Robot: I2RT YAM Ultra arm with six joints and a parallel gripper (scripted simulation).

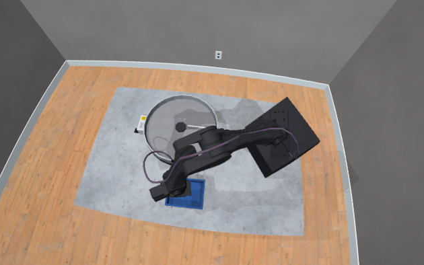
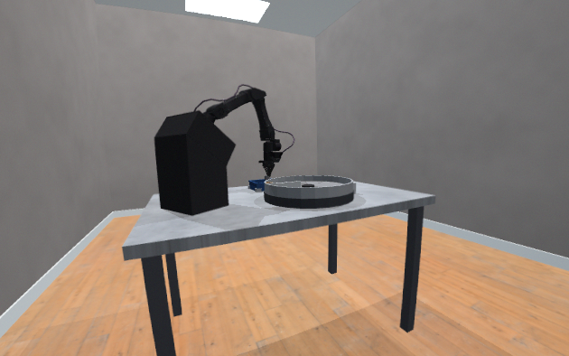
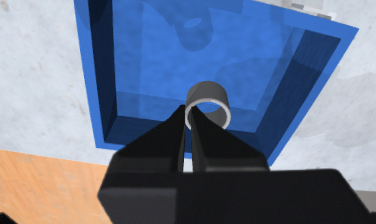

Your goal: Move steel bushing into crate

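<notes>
My gripper (image 3: 188,112) is shut on the wall of a grey steel bushing (image 3: 207,100), one finger inside its bore and one outside. It holds the bushing upright above the open blue crate (image 3: 210,65), and the bushing's shadow falls on the crate floor. In the overhead view the arm reaches over the crate (image 1: 192,195) and hides the gripper. In the side view the gripper (image 2: 267,173) hangs just above the crate (image 2: 256,183), to the left of the turntable (image 2: 309,191). The round grey turntable (image 1: 180,126) has a dark hub at its centre. I cannot make out other bushings on it.
The black robot base housing (image 1: 280,136) stands at the table's right and shows large in the side view (image 2: 191,163). A small white box (image 1: 142,122) sits against the turntable's left rim. The turntable has a raised rim.
</notes>
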